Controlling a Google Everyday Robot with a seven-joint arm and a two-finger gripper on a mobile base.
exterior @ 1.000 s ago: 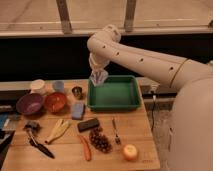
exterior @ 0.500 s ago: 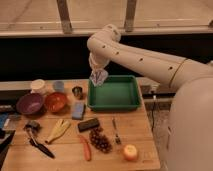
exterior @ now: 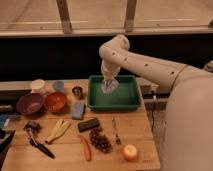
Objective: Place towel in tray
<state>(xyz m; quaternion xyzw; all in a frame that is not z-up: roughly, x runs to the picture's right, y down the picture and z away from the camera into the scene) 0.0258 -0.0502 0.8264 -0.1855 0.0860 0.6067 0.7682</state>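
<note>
No writing or label can be read on anything here. A wooden counter (exterior: pixel 135 132) stands before a dark wall under a pale window band. The green tray (exterior: pixel 114 93) sits at the back of the counter, near the right edge. The gripper (exterior: pixel 108 81) hangs over the tray's middle — fingers closed on the towel (exterior: pixel 109 87), a pale bunch whose lower end hangs well above the tray floor. Left of the tray: a small metal cup (exterior: pixel 77 92), an orange bowl (exterior: pixel 55 101), a purple bowl (exterior: pixel 29 103). In front — a blue sponge (exterior: pixel 78 110), grapes (exterior: pixel 100 140), a fork (exterior: pixel 116 131), an apple (exterior: pixel 130 152); bare wood lies between them.
</note>
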